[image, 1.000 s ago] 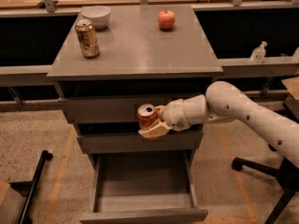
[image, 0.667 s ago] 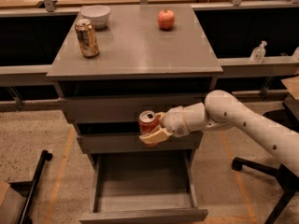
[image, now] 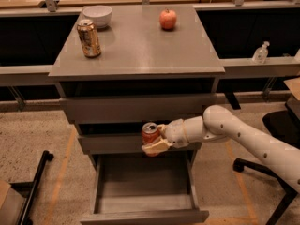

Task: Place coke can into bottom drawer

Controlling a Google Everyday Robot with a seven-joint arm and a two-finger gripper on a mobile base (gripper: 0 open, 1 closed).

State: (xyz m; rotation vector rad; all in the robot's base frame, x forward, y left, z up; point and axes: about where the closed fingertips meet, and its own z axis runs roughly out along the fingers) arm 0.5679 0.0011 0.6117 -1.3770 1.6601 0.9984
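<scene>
The coke can [image: 150, 134], red with a silver top, is held upright in my gripper [image: 153, 143], in front of the middle drawer's front. The fingers are shut around the can. The white arm comes in from the lower right. The bottom drawer [image: 143, 209] is pulled open below the can, and what shows of its grey inside is bare. The can is above the drawer's back part, well clear of its floor.
On the cabinet top [image: 140, 50] stand a gold-brown can [image: 88, 38], a white bowl [image: 97, 15] and a red apple [image: 168, 18]. A black chair base [image: 262, 172] stands at the right, a black frame [image: 35, 191] at the lower left.
The gripper with the coke can has moved down and very slightly to the right, closer to the open bottom drawer. The arm has lowered with it.
</scene>
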